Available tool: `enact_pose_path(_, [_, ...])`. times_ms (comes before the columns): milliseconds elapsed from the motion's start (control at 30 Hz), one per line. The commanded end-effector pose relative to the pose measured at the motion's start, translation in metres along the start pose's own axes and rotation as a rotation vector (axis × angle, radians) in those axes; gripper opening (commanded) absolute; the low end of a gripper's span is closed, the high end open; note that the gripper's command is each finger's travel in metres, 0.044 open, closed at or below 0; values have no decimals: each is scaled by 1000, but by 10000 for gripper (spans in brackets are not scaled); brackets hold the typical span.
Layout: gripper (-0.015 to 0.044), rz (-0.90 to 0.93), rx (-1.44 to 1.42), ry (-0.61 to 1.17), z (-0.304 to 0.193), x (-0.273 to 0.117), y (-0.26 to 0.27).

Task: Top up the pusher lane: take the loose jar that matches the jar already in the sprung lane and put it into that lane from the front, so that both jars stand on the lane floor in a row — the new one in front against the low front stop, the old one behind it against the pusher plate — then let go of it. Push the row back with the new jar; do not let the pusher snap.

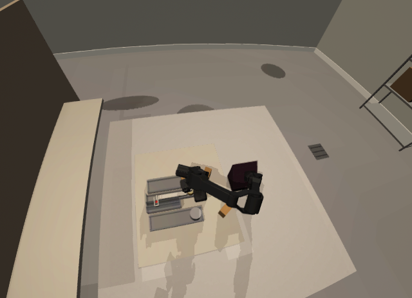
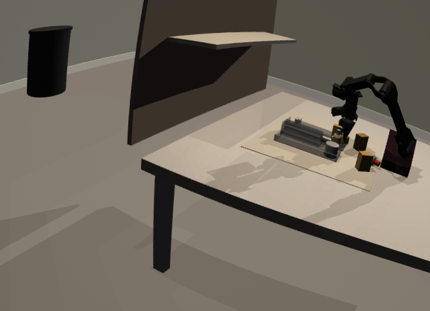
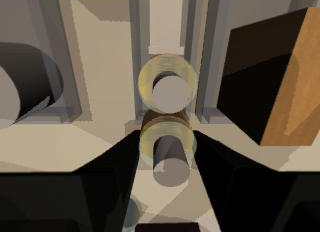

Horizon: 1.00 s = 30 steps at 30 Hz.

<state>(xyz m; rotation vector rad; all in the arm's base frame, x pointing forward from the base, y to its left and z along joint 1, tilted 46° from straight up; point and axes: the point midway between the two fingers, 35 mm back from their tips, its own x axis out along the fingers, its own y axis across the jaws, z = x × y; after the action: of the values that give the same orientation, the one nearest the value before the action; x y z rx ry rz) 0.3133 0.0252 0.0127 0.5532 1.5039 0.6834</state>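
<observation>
My gripper (image 3: 166, 135) is shut on a yellowish jar (image 3: 170, 127) with a grey cap, between the fingertips at the bottom centre of the wrist view. A matching jar (image 3: 145, 87) stands in the narrow sprung lane (image 3: 138, 37), just behind the held one and against the pusher plate (image 3: 166, 50). The two jars overlap in the wrist view; whether they touch is unclear. The held jar is at the lane's front end, at about the height of the lane jar. Its base and the low front stop are hidden. In the exterior view the gripper (image 2: 342, 139) is low at the lane front.
A wide jar with a grey top (image 1: 195, 213) (image 2: 332, 148) stands in the neighbouring lane. A tall orange-brown block (image 3: 290, 92) is close right of the gripper in the wrist view. Other blocks (image 2: 361, 142) (image 2: 363, 162) stand nearer the arm base. A red-capped item (image 2: 377, 162) is beside one.
</observation>
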Motion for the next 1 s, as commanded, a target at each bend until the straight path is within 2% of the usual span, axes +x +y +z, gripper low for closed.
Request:
enact_pose_path(0, [0,5,-9,-22,9,-3,2])
enact_pose_path(967, [0,5,-10,-23,22,-6,4])
